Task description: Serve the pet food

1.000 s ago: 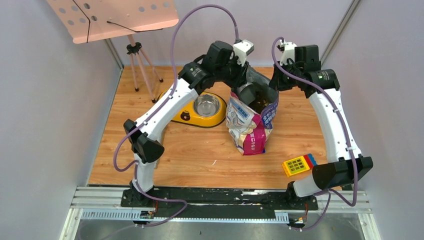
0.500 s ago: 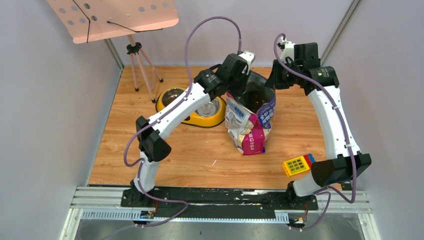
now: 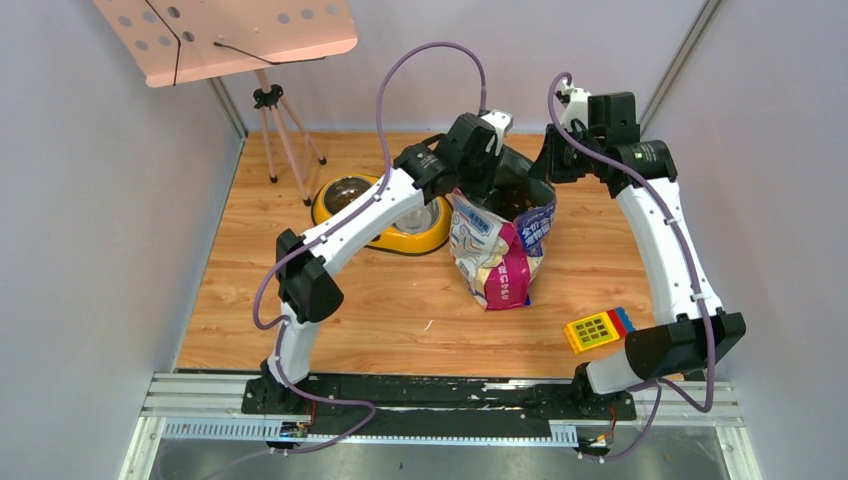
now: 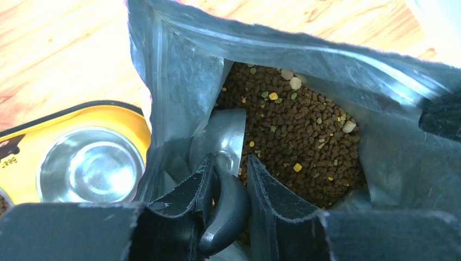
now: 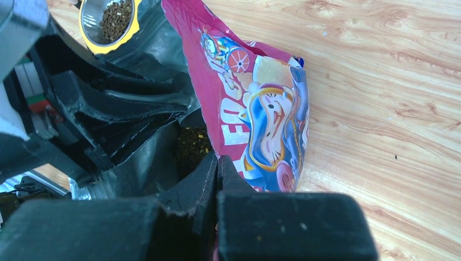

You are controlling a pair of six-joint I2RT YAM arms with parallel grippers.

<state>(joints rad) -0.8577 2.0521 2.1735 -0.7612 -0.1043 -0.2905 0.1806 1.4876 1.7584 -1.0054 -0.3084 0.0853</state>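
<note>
The pet food (image 4: 296, 136) is lots of tiny dry brown bits, with a few yellow and pale ones. It is light and loose, so it will likely roll and spill if tipped. It is best lifted in a scoop and not pinched. It lies deep in the open bag (image 3: 495, 260), which stands near the middle of the table (image 3: 400, 310). The bag looks thin, soft and shiny, so it may flop or slip. The right gripper (image 5: 217, 159) is squeezed tight on the bag's rim at 3 o'clock. The left gripper (image 4: 231, 163) holds the dark handle of the grey scoop (image 4: 225, 133), which sits at 8 o'clock of the food. The yellow feeder (image 4: 128, 117) is at 9 o'clock of the bag. One bowl (image 4: 87, 163) is bare and shiny. The other bowl (image 5: 88, 16) has some food in it.
</note>
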